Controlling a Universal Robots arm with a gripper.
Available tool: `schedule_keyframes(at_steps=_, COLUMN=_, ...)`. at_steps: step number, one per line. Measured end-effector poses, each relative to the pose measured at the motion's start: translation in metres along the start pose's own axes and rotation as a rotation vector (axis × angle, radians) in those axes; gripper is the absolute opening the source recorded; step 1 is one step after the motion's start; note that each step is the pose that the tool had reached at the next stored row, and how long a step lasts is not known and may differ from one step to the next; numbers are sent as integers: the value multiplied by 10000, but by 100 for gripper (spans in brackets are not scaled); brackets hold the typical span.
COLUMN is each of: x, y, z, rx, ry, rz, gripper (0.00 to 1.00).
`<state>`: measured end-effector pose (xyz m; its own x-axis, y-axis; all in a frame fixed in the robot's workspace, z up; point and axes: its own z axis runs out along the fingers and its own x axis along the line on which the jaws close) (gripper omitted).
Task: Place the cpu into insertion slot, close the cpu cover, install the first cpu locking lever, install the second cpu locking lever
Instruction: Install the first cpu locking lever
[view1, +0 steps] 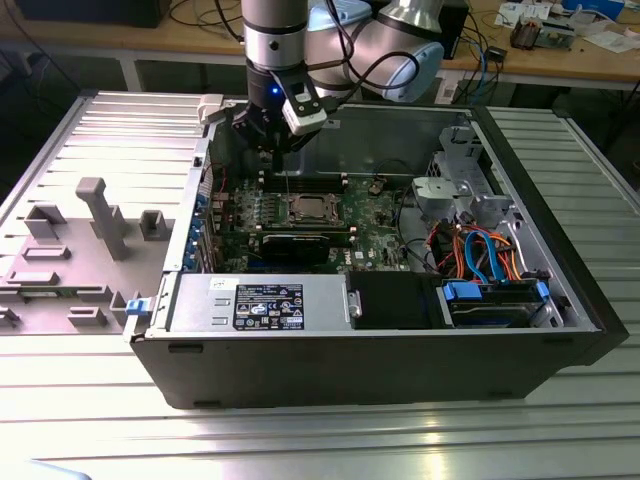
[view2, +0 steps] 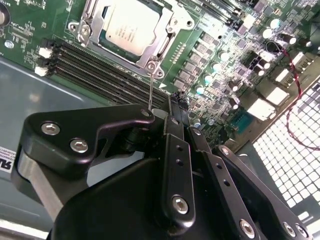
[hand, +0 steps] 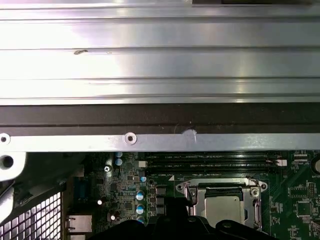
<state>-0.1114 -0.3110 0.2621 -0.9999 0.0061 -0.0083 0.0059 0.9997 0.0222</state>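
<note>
Inside the open computer case (view1: 560, 300), on the ribbed metal surface (view1: 100, 420), the green board (view1: 380, 215) lies flat with the slot (view1: 306, 210) near its middle. The cpu (view2: 131, 26) already sits in the slot, silver top up, and the cover (view2: 167, 37) is down around it, its frame lying flat against the chip's edges in both wrist views. A thin lever (view2: 150, 90) runs from the cover's corner screw toward the arm's tool. Above the board's far edge, just behind the slot in the exterior view, hangs the gripper (view1: 272, 140); in the second wrist view its black fingers (view2: 177, 130) lie close together with the tips meeting, so the jaws look closed, though whether they pinch the lever I cannot tell. Black memory slots (view2: 100, 70) run between the cover and the jaws.
</note>
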Motion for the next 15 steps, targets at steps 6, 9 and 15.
schedule_keyframes(at_steps=6, x=-16, y=27, z=5, rx=-1, ry=0, rz=-14, gripper=11)
schedule_keyframes(at_steps=9, x=-59, y=28, z=11, rx=0, ry=0, rz=-13, gripper=11)
schedule_keyframes(at_steps=15, x=-145, y=30, z=30, rx=-1, ry=-2, rz=-13, gripper=11)
